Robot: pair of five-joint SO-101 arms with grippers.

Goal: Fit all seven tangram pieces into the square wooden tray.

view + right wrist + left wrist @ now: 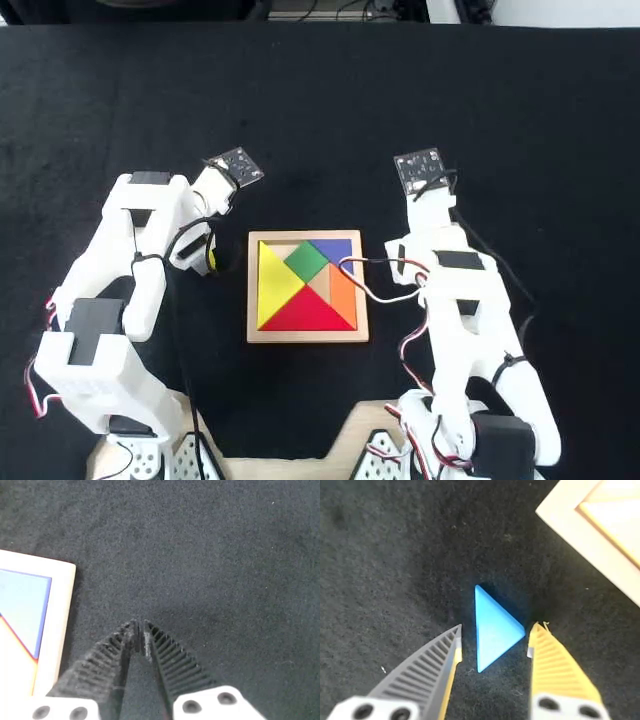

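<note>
Tray [306, 336] nearly full with one gap showing, last small blue triangle [492, 630] lying on the bench [500, 120] inside the released left pincer [497, 627], right pincer [139, 630] clenched on nothing

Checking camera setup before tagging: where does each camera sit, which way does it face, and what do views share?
High view: fixed above the table, looking down on the tray; the left arm and right arm show.
Left wrist view: on the left arm, looking down past its open left gripper at a blue triangle.
Right wrist view: on the right arm, looking down past its shut right gripper at the table.
Shared: all three show the tray.
</note>
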